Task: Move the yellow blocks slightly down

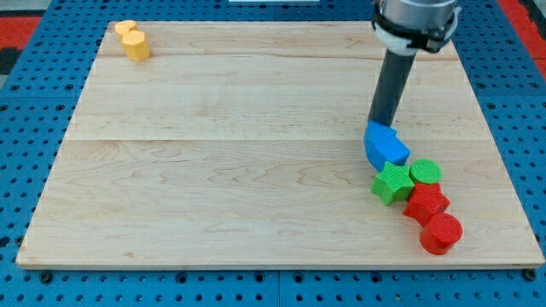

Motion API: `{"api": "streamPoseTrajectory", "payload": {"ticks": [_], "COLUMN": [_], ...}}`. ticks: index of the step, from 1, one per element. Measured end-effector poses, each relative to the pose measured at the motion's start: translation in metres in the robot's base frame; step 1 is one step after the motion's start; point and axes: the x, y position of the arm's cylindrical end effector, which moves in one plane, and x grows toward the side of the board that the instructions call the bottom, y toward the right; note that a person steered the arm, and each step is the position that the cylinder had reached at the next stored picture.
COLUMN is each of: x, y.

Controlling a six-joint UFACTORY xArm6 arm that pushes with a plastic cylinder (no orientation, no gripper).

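Observation:
Two yellow blocks (133,40) stand touching each other at the board's top left corner; their shapes are hard to make out. My tip (376,124) is far from them, on the view's right, touching the top edge of a blue block (385,146).
Below the blue block lies a cluster: a green star (392,183), a green cylinder (425,172), a red star (426,203) and a red cylinder (441,234). The wooden board (239,162) lies on a blue pegboard surface.

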Motion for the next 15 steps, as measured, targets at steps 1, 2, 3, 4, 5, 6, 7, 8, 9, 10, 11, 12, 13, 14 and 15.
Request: {"api": "streamPoseTrajectory", "payload": {"ticks": [1,2,3,4,5,6,7,8,9,10,11,12,13,14,15], "x": [0.013,-0.048,-0.118,-0.205,-0.239,-0.239,-0.239,-0.234,-0.2,-0.191,-0.162,-0.12,-0.108,-0.145,-0.155], "y": [-0.019,-0.044,-0.146,-0.22,-0.266,-0.293,-0.362,-0.419,-0.37,-0.323,-0.338,-0.357,-0.356,-0.395,-0.352]}}
